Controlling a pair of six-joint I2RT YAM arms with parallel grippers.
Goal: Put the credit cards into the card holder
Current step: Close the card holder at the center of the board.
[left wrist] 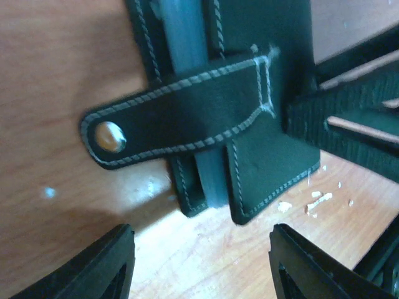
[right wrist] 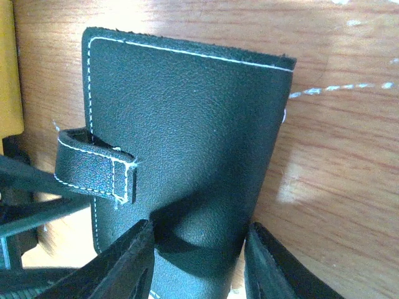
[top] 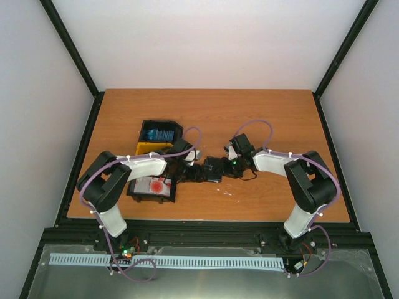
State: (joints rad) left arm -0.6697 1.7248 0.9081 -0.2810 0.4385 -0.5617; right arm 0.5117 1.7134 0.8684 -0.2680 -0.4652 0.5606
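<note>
The right gripper point(right wrist: 201, 232) is partly closed on the card holder point(right wrist: 187, 124), with one finger on its upper face and the other round its right edge. The card holder is held tilted and extends straight ahead of these fingers. Its tab point(right wrist: 93, 168) wraps round the edge to the left of the fingers. The left gripper point(left wrist: 202, 249) is open and holds nothing. Its two fingertips point(left wrist: 93, 268) stand apart above bare table, just short of the card holder's near end. Ahead of the left gripper, a pale card point(left wrist: 211, 177) is lodged between the leather panels, its end showing at the near edge. The unfastened tab crosses this card and projects to the left. In the top view, a tray of red-blotched white cards point(top: 156, 185) lies behind and beside the left gripper, and a bin of blue cards point(top: 158, 134) lies farther off on the same side.
</note>
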